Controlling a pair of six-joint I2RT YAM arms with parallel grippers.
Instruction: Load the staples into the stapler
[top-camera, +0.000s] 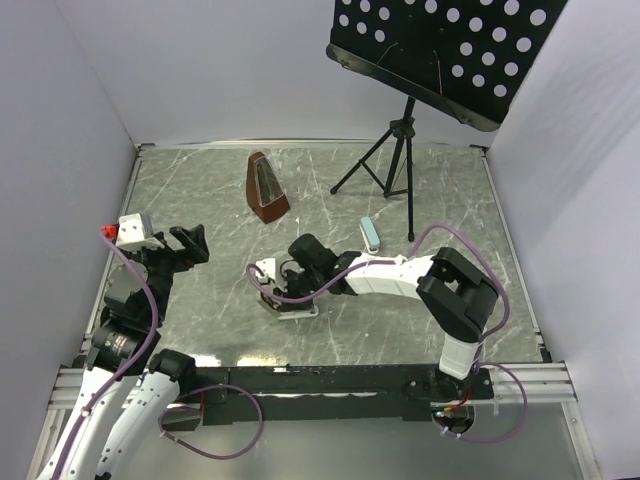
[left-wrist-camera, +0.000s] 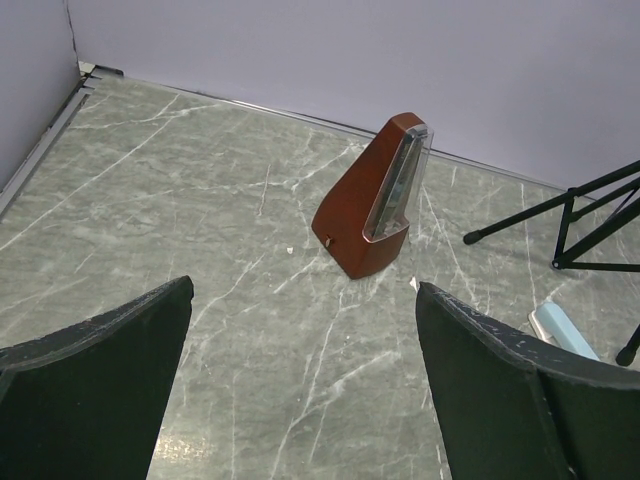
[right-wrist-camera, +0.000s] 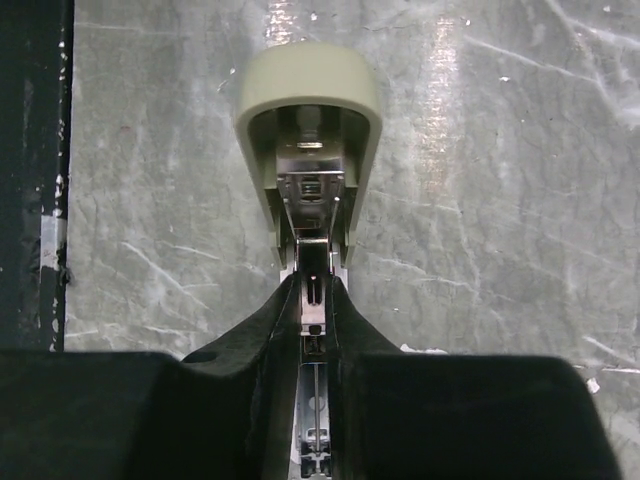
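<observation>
At centre-left of the worktop (top-camera: 215, 335), the stapler (right-wrist-camera: 308, 90) lies under the right gripper (right-wrist-camera: 313, 300). In the right wrist view its cream cover is swung open and points away from the camera, its hollow underside and metal fittings exposed. The bare metal rail runs from the cover back between the 2 black fingers. The right jaws stand narrow, pressed against both sides of that rail with only the rail between them. The rail's slot is dark and partly hidden by the fingers, so it cannot be told whether any staples sit in it. No strip can be made out elsewhere, though 2 pale specks near the metronome (top-camera: 267, 188) may be loose bits.

The right arm reaches across from its base at the near right, elbow raised, wrist low over the stapler.

The left gripper (top-camera: 190, 245) is held above the worktop at the left side, well apart from the stapler. Its jaws are spread wide with nothing between them, and bare worktop shows in the gap in the left wrist view.

The metronome stands upright toward the far side, behind the stapler. A small blue piece (top-camera: 371, 235) lies flat to the right of it, near the feet of the music stand (top-camera: 400, 150) at the far right.
</observation>
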